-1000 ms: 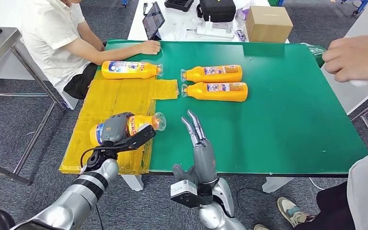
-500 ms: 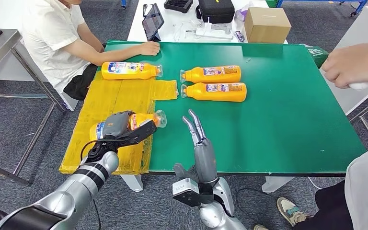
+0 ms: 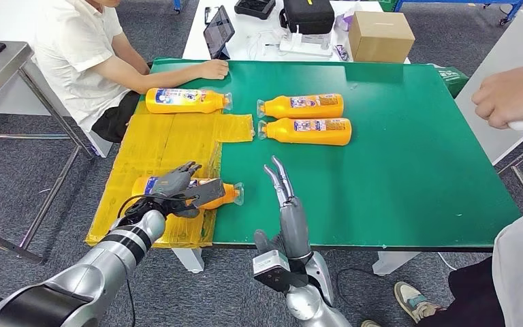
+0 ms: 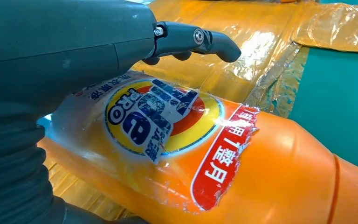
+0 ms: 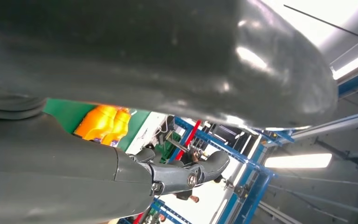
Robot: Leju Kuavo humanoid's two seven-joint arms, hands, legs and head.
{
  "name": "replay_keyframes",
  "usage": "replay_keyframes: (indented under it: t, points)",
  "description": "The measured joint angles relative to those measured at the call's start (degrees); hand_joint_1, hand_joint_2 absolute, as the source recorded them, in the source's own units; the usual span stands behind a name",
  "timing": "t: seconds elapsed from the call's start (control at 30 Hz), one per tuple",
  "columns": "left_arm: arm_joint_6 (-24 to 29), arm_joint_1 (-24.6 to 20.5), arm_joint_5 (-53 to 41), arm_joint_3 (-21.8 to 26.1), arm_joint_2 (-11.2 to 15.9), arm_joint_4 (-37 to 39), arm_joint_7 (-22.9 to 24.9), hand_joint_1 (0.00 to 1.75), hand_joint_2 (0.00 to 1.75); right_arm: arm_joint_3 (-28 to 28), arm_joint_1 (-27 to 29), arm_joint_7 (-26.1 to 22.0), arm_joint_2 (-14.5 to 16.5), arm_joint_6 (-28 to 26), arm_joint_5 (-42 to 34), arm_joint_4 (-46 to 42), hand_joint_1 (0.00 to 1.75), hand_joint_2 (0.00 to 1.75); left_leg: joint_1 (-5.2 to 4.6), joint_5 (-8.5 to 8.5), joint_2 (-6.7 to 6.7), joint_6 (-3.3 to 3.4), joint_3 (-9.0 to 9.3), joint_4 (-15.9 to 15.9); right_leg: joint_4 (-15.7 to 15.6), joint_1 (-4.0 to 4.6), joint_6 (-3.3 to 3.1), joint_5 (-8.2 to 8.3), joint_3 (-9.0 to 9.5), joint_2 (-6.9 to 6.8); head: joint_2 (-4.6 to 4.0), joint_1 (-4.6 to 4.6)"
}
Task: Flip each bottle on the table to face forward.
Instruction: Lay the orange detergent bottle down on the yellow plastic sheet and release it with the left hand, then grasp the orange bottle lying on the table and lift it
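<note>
An orange bottle (image 3: pixel 212 193) lies on its side on the yellow mat (image 3: pixel 156 146) near the table's front edge, its cap (image 3: pixel 237 194) over the green table (image 3: pixel 395 170). My left hand (image 3: pixel 174 186) rests over its label end with fingers spread, not wrapped around it. In the left wrist view the label (image 4: pixel 163 116) faces up under my fingers (image 4: pixel 193 39). My right hand (image 3: pixel 282 197) stands open with straight fingers just right of the cap, touching nothing. Another bottle (image 3: pixel 185 100) lies far on the mat. Two bottles (image 3: pixel 303 105) (image 3: pixel 308 131) lie side by side on the green; the right wrist view catches them (image 5: pixel 103 122).
A seated person rests a hand (image 3: pixel 212 67) on the table's far left corner. Another person's hand (image 3: pixel 514 95) hovers at the right edge. A cardboard box (image 3: pixel 381 33) and a tablet (image 3: pixel 218 28) stand on the white table behind.
My left hand has brought the near bottle down from the air onto the mat and loosened its grip, fingers now spread. The right hand has barely moved.
</note>
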Motion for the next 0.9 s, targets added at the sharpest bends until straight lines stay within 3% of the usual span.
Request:
replay_keyframes:
  t: [0.2,0.57,0.7,0.8,0.9]
  points:
    - [-2.74,-0.01,1.17,-0.06,0.2,0.27,-2.31,0.0,1.75,-0.57,0.0,-0.38,0.0,-0.66,-0.36,0.85,0.0,0.0,-0.01,0.01,-0.06,0.01,0.16,0.0,0.0,-0.01,0.0,0.0,0.19,-0.03,0.0,0.01]
    - [3.56,1.75,6.17,0.03,-0.07,-0.77,-7.27,0.0,1.75,-1.02,0.04,-0.39,0.0,-0.98,-0.35,1.33,0.0,0.0,-0.02,0.02,-0.18,0.01,0.16,0.0,-0.01,-0.03,0.01,-0.01,0.18,-0.12,0.0,-0.01]
    - [7.4,5.03,16.15,1.68,-1.32,-4.03,-15.15,0.0,1.75,-1.03,0.22,-0.41,-0.02,-2.0,-0.56,1.33,0.0,1.75,-0.02,0.03,-0.18,0.02,0.04,0.01,-0.01,-0.03,0.01,0.0,0.06,-0.11,0.0,0.01]
    - [10.5,9.42,27.17,3.25,-3.35,-9.71,-20.11,0.0,1.75,-1.03,0.69,-0.45,-0.06,-3.27,-0.75,1.33,0.0,1.75,-0.03,0.04,-0.15,0.02,-0.18,0.02,-0.01,-0.04,0.02,0.01,-0.15,-0.1,0.0,0.01]
    - [13.6,12.82,35.85,3.57,-4.76,-15.29,-21.56,0.0,1.75,-1.03,1.18,-0.47,-0.19,-4.6,-0.76,1.33,0.0,1.75,-0.03,0.03,-0.1,0.02,-0.34,0.03,-0.01,-0.04,0.03,0.02,-0.34,-0.08,0.0,-0.01]
